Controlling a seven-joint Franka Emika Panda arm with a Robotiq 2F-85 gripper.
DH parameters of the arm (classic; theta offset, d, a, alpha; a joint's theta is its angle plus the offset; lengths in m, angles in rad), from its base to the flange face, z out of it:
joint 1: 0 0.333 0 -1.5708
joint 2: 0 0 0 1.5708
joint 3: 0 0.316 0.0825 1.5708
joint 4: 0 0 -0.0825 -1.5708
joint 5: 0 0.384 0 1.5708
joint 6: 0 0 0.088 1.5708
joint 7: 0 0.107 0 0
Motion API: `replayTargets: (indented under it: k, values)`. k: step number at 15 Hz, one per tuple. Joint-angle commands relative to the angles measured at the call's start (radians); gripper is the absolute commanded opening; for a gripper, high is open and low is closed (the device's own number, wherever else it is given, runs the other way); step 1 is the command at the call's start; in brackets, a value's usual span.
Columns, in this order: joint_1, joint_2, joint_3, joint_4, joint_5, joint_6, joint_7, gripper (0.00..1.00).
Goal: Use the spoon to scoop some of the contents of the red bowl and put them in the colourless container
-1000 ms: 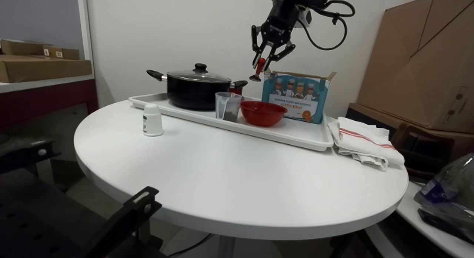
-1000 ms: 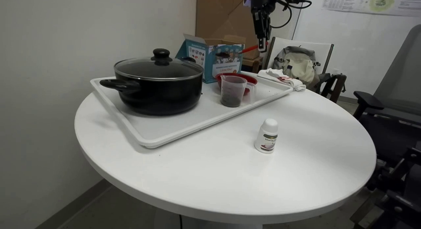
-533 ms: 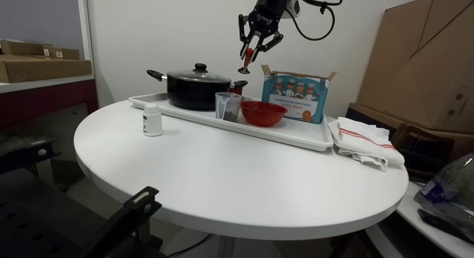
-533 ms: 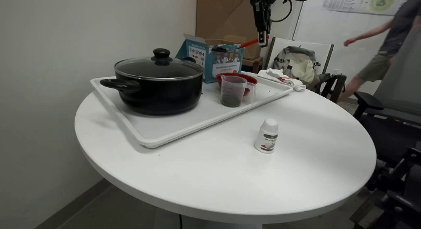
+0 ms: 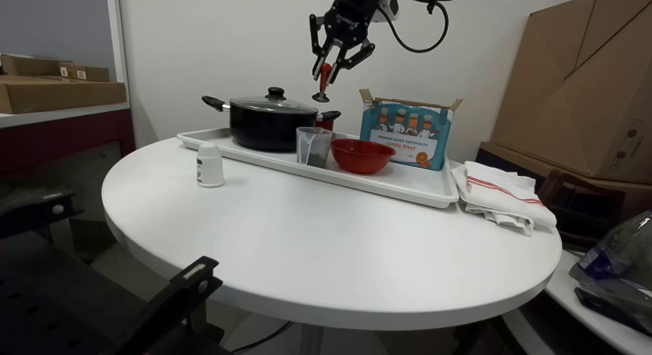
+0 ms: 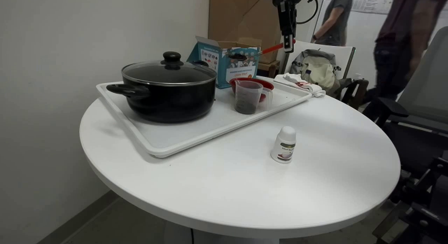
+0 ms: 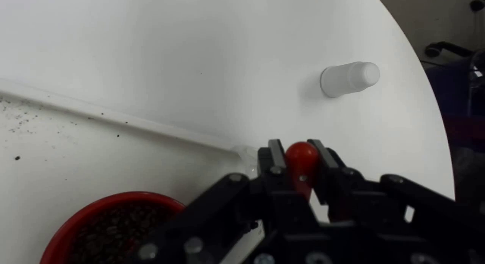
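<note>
My gripper (image 5: 325, 76) is shut on the red handle of the spoon (image 6: 272, 48), high above the tray. The spoon's head looks dark in both exterior views, seemingly loaded. In the wrist view the handle's rounded red end sits between the fingertips, while the spoon's head is hidden. The colourless container (image 5: 305, 141), a clear cup with a handle, has dark contents at its bottom. In an exterior view the spoon hangs above it, slightly to its right; the depth is unclear. Beside the cup sits the red bowl (image 5: 361, 160), holding dark bean-like pieces in the wrist view, where its rim (image 7: 127, 196) is partly covered.
A white tray (image 6: 196, 138) carries the cup, the bowl, a black lidded pot (image 6: 171, 100) and a blue box (image 5: 405, 141). A white bottle (image 5: 210, 166) stands on the table in front. A folded towel (image 5: 499, 192) lies beside the tray. Dark crumbs dot the tray.
With the spoon in its grip, my gripper has moved left and slightly up in an exterior view. The cup and bowl have stayed put. People have come into the background.
</note>
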Motion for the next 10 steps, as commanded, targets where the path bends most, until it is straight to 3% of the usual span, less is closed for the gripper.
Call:
replayTargets:
  k: [1, 10]
  values:
    - [0.015, -0.066, -0.023, -0.093, -0.003, 0.031, -0.011, 0.11]
    - [0.017, -0.061, -0.046, -0.130, -0.014, 0.017, -0.003, 0.11]
